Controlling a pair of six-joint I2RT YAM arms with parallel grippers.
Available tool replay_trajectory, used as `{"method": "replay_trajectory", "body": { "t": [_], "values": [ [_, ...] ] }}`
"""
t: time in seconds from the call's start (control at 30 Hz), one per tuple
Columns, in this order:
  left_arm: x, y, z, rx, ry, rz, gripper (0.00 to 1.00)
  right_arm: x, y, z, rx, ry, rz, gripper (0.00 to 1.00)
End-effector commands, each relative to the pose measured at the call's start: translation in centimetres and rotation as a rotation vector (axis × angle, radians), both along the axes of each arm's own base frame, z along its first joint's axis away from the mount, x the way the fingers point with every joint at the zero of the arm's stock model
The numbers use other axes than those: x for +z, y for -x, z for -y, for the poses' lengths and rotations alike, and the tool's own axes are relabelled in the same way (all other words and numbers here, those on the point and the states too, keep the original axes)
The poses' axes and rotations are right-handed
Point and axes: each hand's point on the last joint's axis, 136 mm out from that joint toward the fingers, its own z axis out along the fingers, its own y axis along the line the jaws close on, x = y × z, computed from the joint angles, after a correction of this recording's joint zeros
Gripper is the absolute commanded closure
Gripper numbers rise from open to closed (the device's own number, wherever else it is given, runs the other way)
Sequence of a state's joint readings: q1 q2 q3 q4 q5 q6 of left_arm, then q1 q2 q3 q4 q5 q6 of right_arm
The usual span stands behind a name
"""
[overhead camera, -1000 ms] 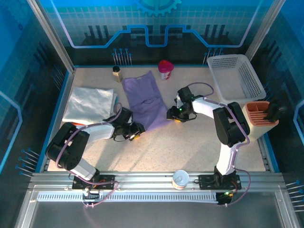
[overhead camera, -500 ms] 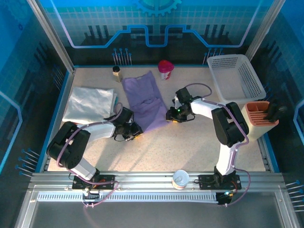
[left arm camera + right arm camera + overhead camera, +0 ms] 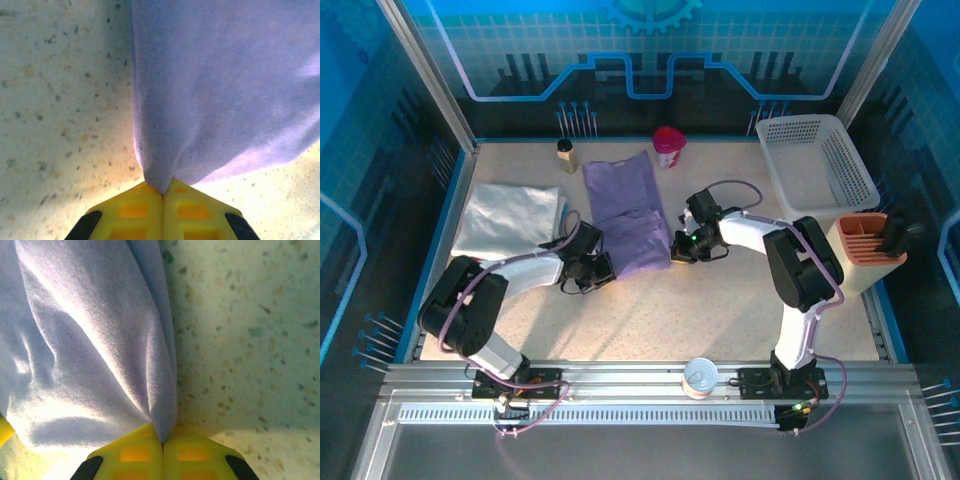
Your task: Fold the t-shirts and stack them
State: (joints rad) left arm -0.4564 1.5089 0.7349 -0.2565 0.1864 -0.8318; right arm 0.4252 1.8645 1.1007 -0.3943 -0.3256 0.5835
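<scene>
left gripper [image 3: 161, 192], right gripper [image 3: 162, 441]: jaws together

The top external camera looks steeply down from above and behind the arms, their bases along the bottom of the frame, taking in the whole desk [image 3: 720, 310]. Each wrist camera sits very near the cloth, looking past the left pincer [image 3: 162, 192] or right pincer [image 3: 162, 442] at its frame's bottom edge. All three share the lavender t-shirt [image 3: 628, 215], mid-frame from above.
</scene>
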Motion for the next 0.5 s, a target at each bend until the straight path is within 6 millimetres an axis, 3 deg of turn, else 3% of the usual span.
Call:
{"method": "replay_trajectory", "body": {
  "t": [0.0,0.3,0.47],
  "values": [
    [0.8,2.3,-0.9,-0.022,-0.022,-0.015,1.0,1.3,1.6,0.5,-0.005,-0.01,-0.016,1.0],
    [2.1,7.6,-1.2,-0.038,-0.007,-0.012,1.0,2.8,4.9,1.6,0.006,-0.005,0.031,1.0],
    [2.4,10.2,-0.8,-0.052,-0.001,-0.008,1.0,2.8,7.9,2.3,0.033,0.048,0.018,1.0]
  ]
}}
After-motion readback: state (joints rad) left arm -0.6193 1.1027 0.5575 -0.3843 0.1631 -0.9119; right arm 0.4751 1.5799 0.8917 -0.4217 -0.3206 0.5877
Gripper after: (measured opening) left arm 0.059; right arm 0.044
